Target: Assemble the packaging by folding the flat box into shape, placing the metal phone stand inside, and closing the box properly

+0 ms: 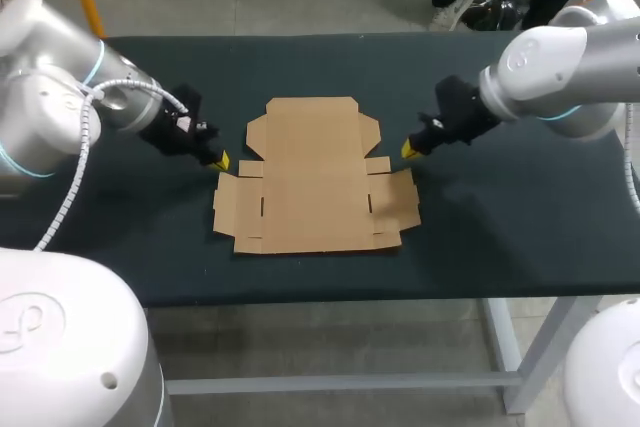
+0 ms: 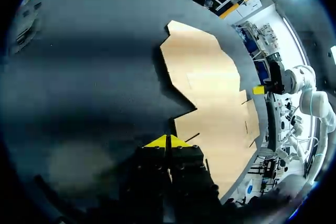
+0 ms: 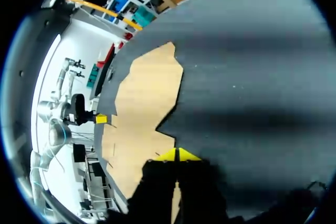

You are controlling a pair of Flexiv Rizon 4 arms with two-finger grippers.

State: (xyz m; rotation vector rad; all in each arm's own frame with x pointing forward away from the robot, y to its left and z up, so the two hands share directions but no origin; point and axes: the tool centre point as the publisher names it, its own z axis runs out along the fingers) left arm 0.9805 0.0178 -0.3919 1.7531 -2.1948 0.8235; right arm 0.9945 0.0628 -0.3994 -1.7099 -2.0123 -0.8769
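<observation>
Flat cardboard box (image 1: 315, 179) in the middle of the head view, a closed gripper at each side of it.

The box lies unfolded and flat on the dark table (image 1: 500, 217), all its flaps spread out, the narrower flap end toward the far edge and the wider side flaps toward the near edge. At centre left of the frame the left gripper (image 1: 220, 159) sits just beside the box's left edge, its yellow tips pressed together with nothing between them. At centre right the right gripper (image 1: 410, 149) sits just off the box's right edge at about the same height, tips likewise pinched together and empty. In each wrist view the cardboard lies just ahead of the joined tips. I cannot tell whether either gripper touches the box or the table.
</observation>
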